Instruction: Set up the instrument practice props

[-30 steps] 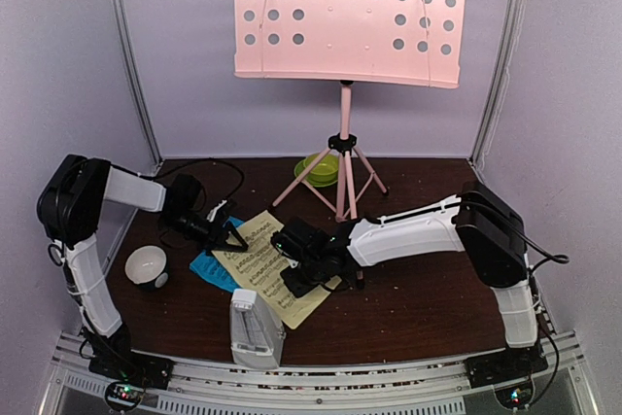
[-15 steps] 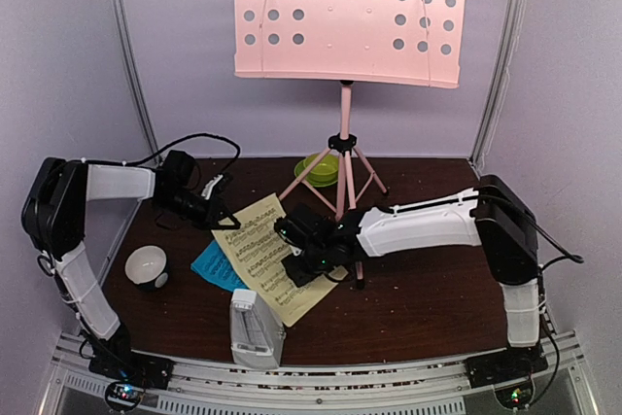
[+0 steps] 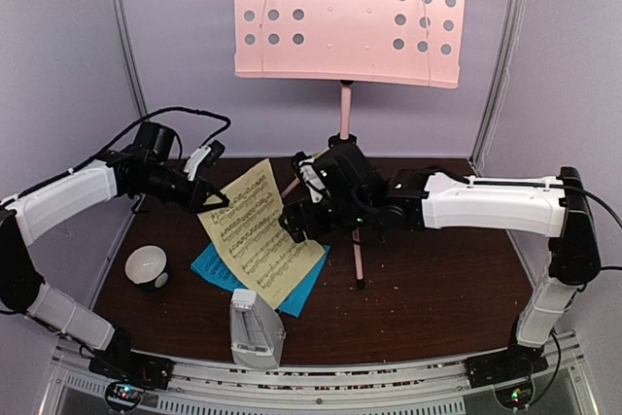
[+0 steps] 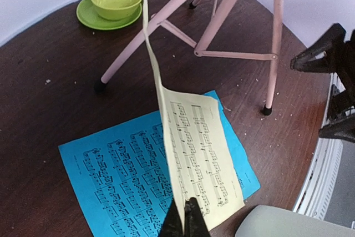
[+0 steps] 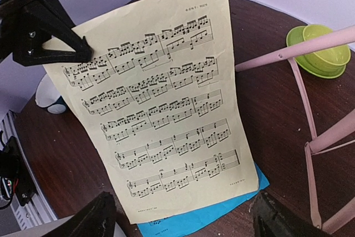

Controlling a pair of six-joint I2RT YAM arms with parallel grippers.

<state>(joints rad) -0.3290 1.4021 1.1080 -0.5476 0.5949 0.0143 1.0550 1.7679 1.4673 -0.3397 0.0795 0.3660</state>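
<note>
The pink music stand has its hole-punched panel point(image 3: 350, 15) high at the back, and its tripod legs point(image 4: 161, 23) stand on the dark table. My left gripper point(image 4: 184, 217) is shut on the left edge of the yellow sheet-music page point(image 3: 258, 235), which hangs tilted off the table. In the right wrist view its black fingers point(image 5: 66, 45) pinch that page point(image 5: 166, 104). The blue page point(image 4: 122, 170) lies flat beneath. My right gripper point(image 5: 186, 220) is open, just in front of the yellow page and holding nothing. The white-grey metronome point(image 3: 255, 329) stands at the near edge.
A green bowl on a saucer point(image 4: 115, 1) sits behind the stand's legs. A small white-and-black bowl point(image 3: 147, 265) rests at the near left. Metal frame posts point(image 3: 126, 55) and purple walls enclose the table.
My left gripper closed on the yellow page and raised it off the table toward the back. My right gripper moved back toward the stand.
</note>
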